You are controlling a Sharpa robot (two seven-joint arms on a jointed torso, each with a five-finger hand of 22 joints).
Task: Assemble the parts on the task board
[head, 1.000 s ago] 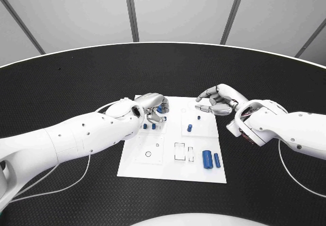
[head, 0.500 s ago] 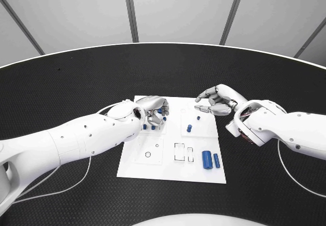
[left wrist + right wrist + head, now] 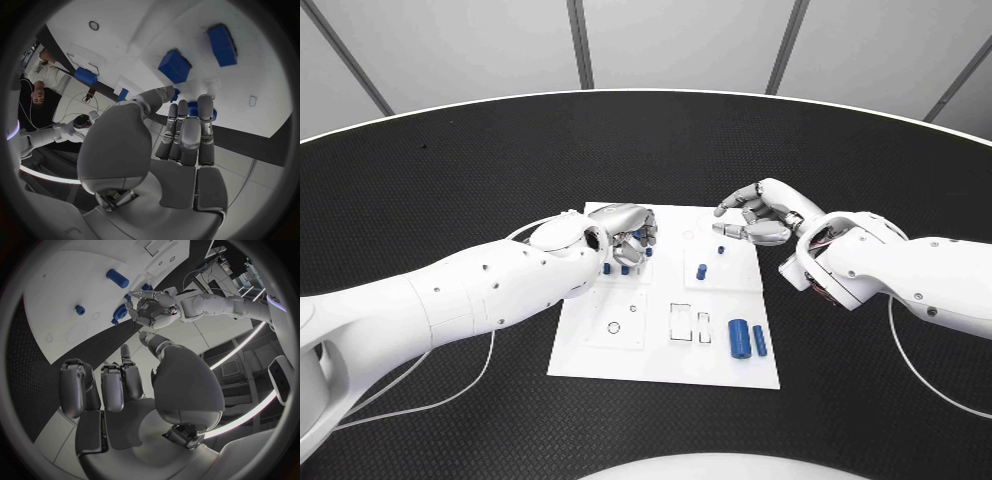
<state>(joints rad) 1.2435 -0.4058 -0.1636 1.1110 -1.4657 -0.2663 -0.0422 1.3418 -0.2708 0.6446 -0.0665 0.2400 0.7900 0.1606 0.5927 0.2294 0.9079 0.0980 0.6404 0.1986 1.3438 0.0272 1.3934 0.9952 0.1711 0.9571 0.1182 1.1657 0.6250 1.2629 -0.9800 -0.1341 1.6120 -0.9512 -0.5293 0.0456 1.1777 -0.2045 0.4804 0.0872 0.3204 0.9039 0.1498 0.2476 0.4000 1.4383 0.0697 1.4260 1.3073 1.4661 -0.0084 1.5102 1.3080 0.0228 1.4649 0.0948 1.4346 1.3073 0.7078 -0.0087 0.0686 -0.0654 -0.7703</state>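
Left hand (image 3: 626,226) fingers open just above blue parts on board (image 3: 661,345); seating step. Next: press down. Right hand (image 3: 759,218) curled, empty.

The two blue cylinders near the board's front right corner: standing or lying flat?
Lying flat: the two blue cylinders rest lengthwise, side by side, on the white board.

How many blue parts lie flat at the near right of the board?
2: two blue cylinders lie side by side at the task board's near right. Others stand farther up; some may be hidden by the left hand.
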